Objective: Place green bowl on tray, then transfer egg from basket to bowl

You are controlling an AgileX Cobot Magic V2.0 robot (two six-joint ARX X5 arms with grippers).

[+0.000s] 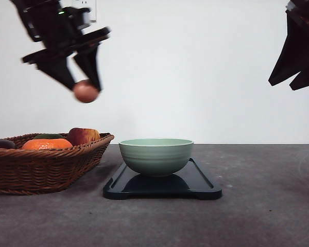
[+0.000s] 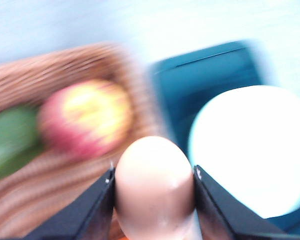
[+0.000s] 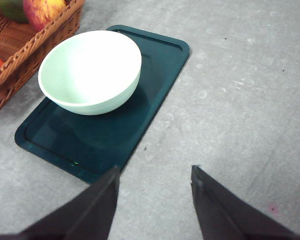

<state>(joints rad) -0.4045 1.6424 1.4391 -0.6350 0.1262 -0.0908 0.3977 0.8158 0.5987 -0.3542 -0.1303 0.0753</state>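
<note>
While the left hand [image 1: 86, 88] grips the small reddish-brown egg [image 1: 86, 91] high above the woven wicker basket [image 1: 46, 164], the pale green bowl [image 1: 156, 156] sits at its four o'clock on the glossy black tray [image 1: 162, 186].

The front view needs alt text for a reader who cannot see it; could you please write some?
The left gripper holds a reddish-brown egg in the air above the right end of a wicker basket of fruit. Right of the basket, an empty green bowl sits on a black tray; the right gripper hangs at upper right.
</note>
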